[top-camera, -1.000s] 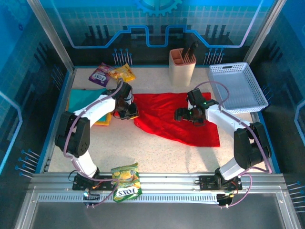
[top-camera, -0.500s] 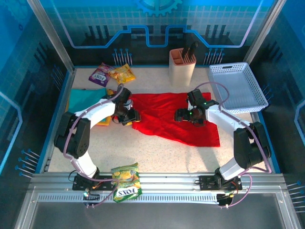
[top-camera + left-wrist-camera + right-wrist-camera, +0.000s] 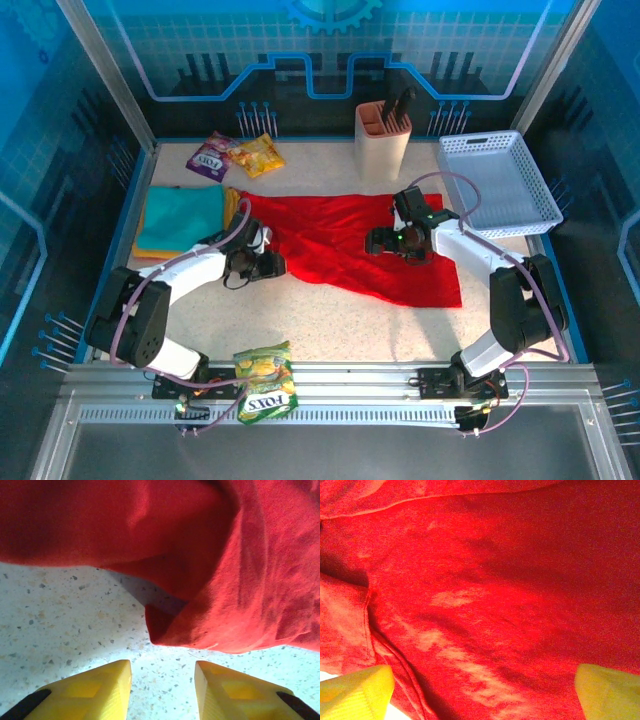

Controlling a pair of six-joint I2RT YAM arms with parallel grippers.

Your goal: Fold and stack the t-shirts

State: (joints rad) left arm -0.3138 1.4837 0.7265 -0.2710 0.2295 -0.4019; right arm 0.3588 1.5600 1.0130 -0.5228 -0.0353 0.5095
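Note:
The red t-shirt [image 3: 350,245] lies spread and wrinkled across the middle of the table. A folded teal t-shirt [image 3: 185,215] sits at the left on an orange-yellow one [image 3: 232,205] whose edge peeks out. My left gripper [image 3: 268,265] hovers low at the red shirt's near-left edge. In the left wrist view its fingers [image 3: 107,687] stand apart over bare table, with the red shirt's folded hem [image 3: 200,625] just ahead and nothing between them. My right gripper [image 3: 378,241] is open over the red shirt [image 3: 485,580], its fingertips [image 3: 357,690] wide apart above the cloth.
A beige holder [image 3: 383,138] stands at the back centre and a white basket [image 3: 497,182] at the back right. Snack packets [image 3: 237,156] lie at the back left. Another packet [image 3: 265,380] rests on the near rail.
My left gripper has let go of the red shirt's left corner, opened, and drawn back toward the near side. The teal pile is now uncovered. The right arm has not moved.

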